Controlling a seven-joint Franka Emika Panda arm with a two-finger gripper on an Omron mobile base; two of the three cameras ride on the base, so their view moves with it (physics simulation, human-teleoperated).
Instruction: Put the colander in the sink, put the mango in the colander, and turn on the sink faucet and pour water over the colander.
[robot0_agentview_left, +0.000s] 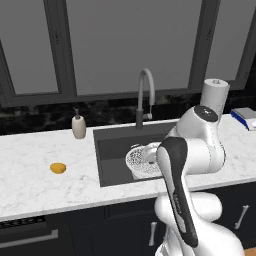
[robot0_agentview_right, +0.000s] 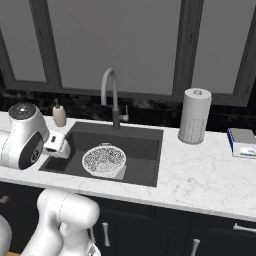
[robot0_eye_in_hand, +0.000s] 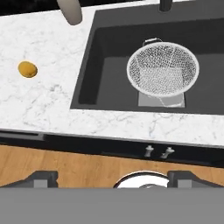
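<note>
On the sink (robot0_agentview_right: 145, 137) floor sits the colander (robot0_agentview_right: 103, 161), upright, over the lighter grey square patch; in the hand view its mesh bowl (robot0_eye_in_hand: 162, 69) covers most of that patch (robot0_eye_in_hand: 161, 99), with one small rim handle towards the back wall. Colander is empty.

Mango (robot0_agentview_left: 58, 168) lies on the white marble counter (robot0_agentview_left: 30, 180) to the left of the sink, well apart from the basin edge and nearer the front than the soap dispenser (robot0_agentview_left: 78, 126), which stands at the back beside the sink's left rear corner. Hand view agrees: mango (robot0_eye_in_hand: 27, 69) alone on the marble.

Sink faucet (robot0_agentview_right: 112, 97) stands behind the basin at mid-width, spout arched forward over the sink; no water visible from it.

Gripper (robot0_eye_in_hand: 112, 178): jaws spread wide, the two dark finger tips (robot0_eye_in_hand: 41, 178) far apart at the bottom of the hand view, nothing between them. Hand is raised, looking down on the counter front edge and the sink.

Right of the sink: paper towel roll (robot0_agentview_right: 194, 116), upright, and a blue-and-white box (robot0_agentview_right: 244, 143) farther right.
</note>
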